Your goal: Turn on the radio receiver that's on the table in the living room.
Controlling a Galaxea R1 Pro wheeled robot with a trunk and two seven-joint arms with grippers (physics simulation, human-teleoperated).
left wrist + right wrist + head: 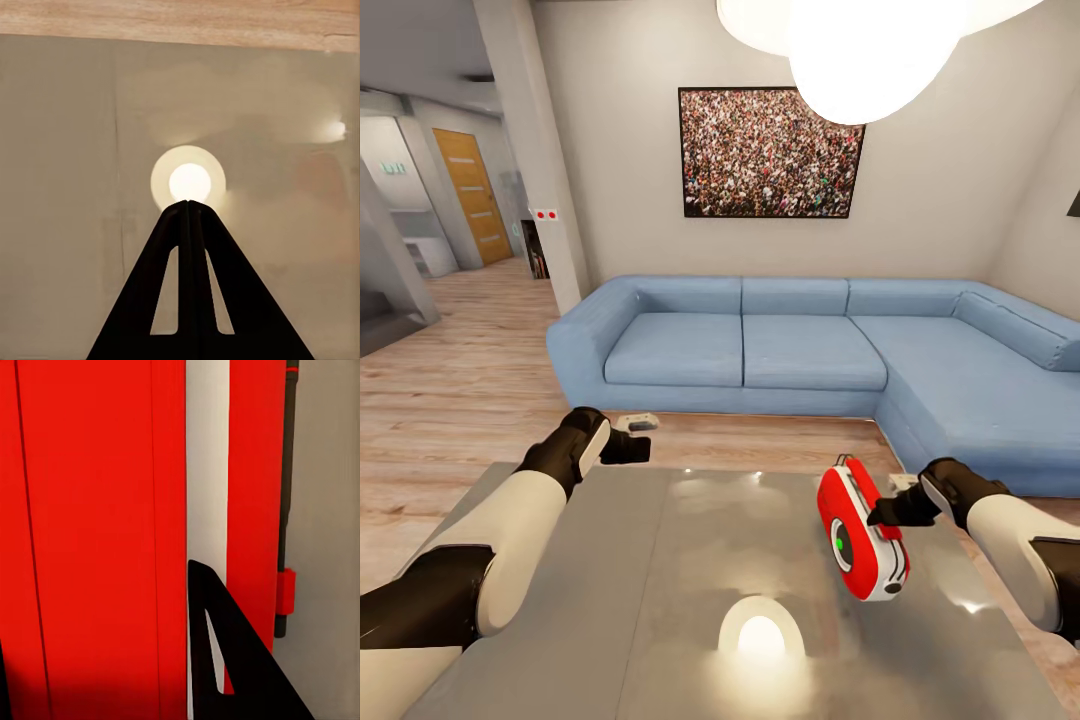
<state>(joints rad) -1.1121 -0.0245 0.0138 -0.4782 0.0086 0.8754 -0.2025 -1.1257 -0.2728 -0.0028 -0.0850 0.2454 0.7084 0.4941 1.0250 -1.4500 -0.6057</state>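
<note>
Over the near left part of the large low table with its glossy grey reflective top [660, 600], the left arm is seen stretched forward, white forearm and black wrist angled toward the far edge. The left gripper [643, 437] is held short of that edge, above the table top. From the left wrist camera, its two black fingers [187, 225] are pressed together at the tips with nothing between them, above the grey top, in which a round lamp glare is mirrored.

Beyond the table, the blue L-shaped sofa [780, 350] is set against the beige wall, with the framed crowd picture [770, 152] above it and the big white pendant lamp [860, 50] overhead.

Toward the table's right side, the small red radio receiver with white trim [860, 540] is seen tilted, its round dial with a green centre facing left. The right arm is bent inward from the right, and the right gripper [888, 512] is closed on the radio's far upper part. Whether the radio's lower end touches the table cannot be told. Up close, one black finger [240, 660] is laid against the red body [97, 540].
</note>
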